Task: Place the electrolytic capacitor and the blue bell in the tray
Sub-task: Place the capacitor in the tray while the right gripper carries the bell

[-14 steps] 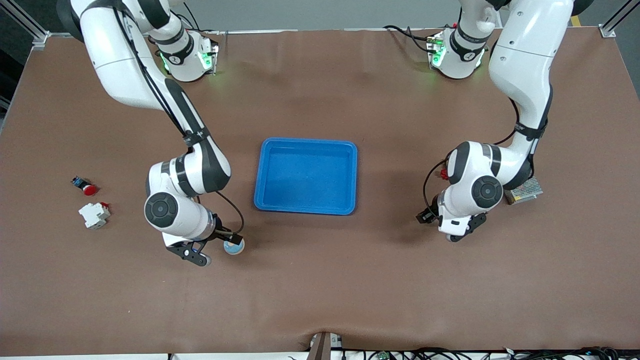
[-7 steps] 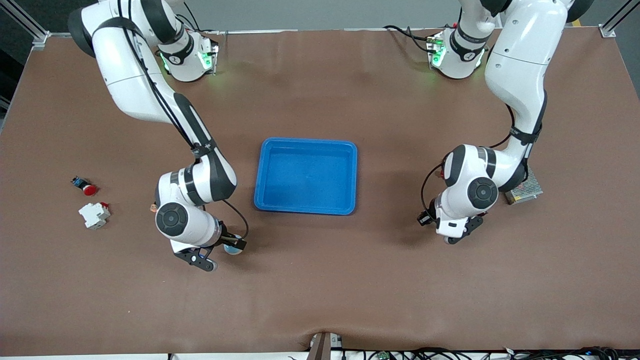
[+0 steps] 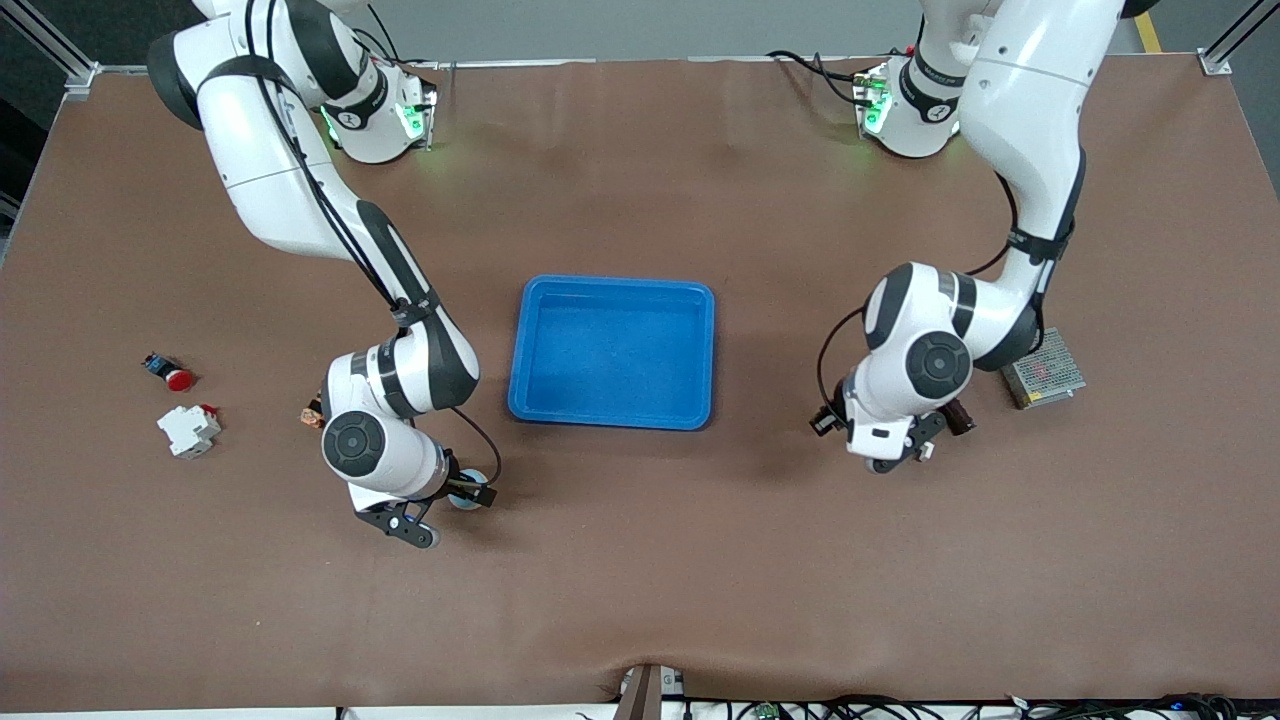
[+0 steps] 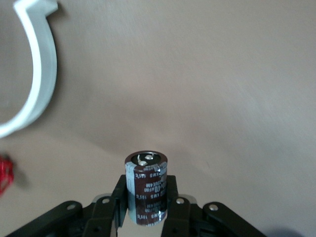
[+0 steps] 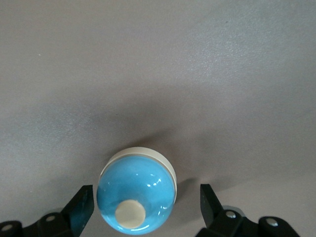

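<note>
The bright-blue tray [image 3: 612, 415] lies mid-table. The blue bell [image 3: 467, 499], glossy with a cream rim, sits on the mat nearer the front camera than the tray, toward the right arm's end. My right gripper [image 3: 445, 505] is open around the bell [image 5: 137, 195], with a finger [image 5: 81, 210] on each side, neither pressing it. My left gripper [image 3: 905, 450] is shut on the electrolytic capacitor [image 4: 146, 185], a dark brown cylinder with silver print. Another dark brown part shows beside the hand in the front view [image 3: 958, 416], between the tray and a silver box.
A silver perforated box [image 3: 1043, 372] lies toward the left arm's end. A red-capped button [image 3: 170, 372], a white breaker [image 3: 188, 430] and a small orange part [image 3: 312, 415] lie toward the right arm's end. A white curved piece [image 4: 37, 74] shows in the left wrist view.
My right hand has shifted over the bell and now hides most of it. My left arm has moved toward the tray, uncovering the silver box.
</note>
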Robot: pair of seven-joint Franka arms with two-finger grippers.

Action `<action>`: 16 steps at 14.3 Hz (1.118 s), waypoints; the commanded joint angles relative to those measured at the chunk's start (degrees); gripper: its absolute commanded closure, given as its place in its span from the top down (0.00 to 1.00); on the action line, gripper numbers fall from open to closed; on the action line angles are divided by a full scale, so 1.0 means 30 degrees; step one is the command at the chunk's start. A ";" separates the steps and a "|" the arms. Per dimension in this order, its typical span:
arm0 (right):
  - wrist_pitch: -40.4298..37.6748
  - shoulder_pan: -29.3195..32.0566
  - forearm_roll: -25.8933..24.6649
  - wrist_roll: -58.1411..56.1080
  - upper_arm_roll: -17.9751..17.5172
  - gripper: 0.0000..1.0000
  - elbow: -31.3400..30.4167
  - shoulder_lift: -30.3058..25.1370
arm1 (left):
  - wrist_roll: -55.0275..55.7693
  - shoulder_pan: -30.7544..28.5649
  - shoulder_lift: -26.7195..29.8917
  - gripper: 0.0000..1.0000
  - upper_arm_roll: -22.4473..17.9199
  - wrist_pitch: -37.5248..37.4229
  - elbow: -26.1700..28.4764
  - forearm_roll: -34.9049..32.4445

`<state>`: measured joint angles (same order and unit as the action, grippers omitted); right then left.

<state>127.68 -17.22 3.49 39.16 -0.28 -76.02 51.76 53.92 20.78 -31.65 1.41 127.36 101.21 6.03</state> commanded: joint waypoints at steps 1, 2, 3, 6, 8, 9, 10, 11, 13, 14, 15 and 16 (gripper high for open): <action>-0.0110 -0.0002 -0.0228 0.0656 -0.0081 0.00 0.0759 0.0414 | 0.1621 0.1183 0.0970 0.00 -0.0119 -0.0764 0.0278 0.0042; -0.0110 -0.0060 -0.0227 0.1152 -0.0081 0.00 0.0760 0.0414 | 0.2382 0.1768 0.1087 0.00 -0.0119 -0.0765 0.0307 0.0042; -0.0139 -0.0118 -0.0285 0.1389 -0.0081 0.00 0.0731 0.0414 | 0.3230 0.2499 0.1146 0.00 -0.0148 -0.0765 0.0307 0.0042; -0.0431 -0.0177 -0.0228 0.1420 -0.0111 0.00 0.0643 0.0007 | 0.5663 0.4433 0.1060 0.00 -0.0149 -0.0765 0.0074 -0.0016; -0.1799 -0.0498 -0.0227 0.1624 -0.0111 0.00 0.0554 -0.0433 | 0.7128 0.5838 0.0622 0.00 -0.0148 -0.0736 -0.0189 -0.0279; -0.2824 -0.0645 -0.0198 0.1916 -0.0140 0.00 0.0526 -0.0957 | 0.7889 0.6165 0.0388 0.00 -0.0148 -0.0707 -0.0423 -0.0280; -0.3791 -0.0878 -0.0198 0.2267 -0.0140 0.00 0.0525 -0.1485 | 0.8448 0.6545 0.0095 0.00 -0.0119 -0.0649 -0.0657 -0.0309; -0.4671 -0.1142 -0.0198 0.2531 -0.0140 0.00 0.0525 -0.2012 | 0.8773 0.6984 -0.0169 0.00 -0.0119 -0.0590 -0.0746 -0.0310; -0.5788 -0.1495 -0.0198 0.3001 -0.0140 0.00 0.0119 -0.3066 | 0.8922 0.7776 -0.1076 0.00 -0.0119 -0.0153 -0.0835 -0.0222; -0.5822 -0.1554 -0.0198 0.3090 -0.0169 0.00 -0.0639 -0.3768 | 0.9126 0.7866 -0.1341 0.00 -0.0090 0.0256 -0.0835 -0.0164; -0.5475 -0.1786 -0.0169 0.3352 -0.0169 0.00 -0.1894 -0.4732 | 0.9389 0.7954 -0.1604 0.00 -0.0090 0.0782 -0.0835 -0.0163; -0.4862 -0.1905 -0.0169 0.3586 -0.0169 0.00 -0.3182 -0.5728 | 0.9681 0.8245 -0.1868 0.00 -0.0061 0.1077 -0.0835 -0.0105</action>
<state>110.49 -22.30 3.45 47.86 -0.81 -75.95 41.69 81.24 44.40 -35.19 1.61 129.26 100.39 5.92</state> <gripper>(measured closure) 0.361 0.661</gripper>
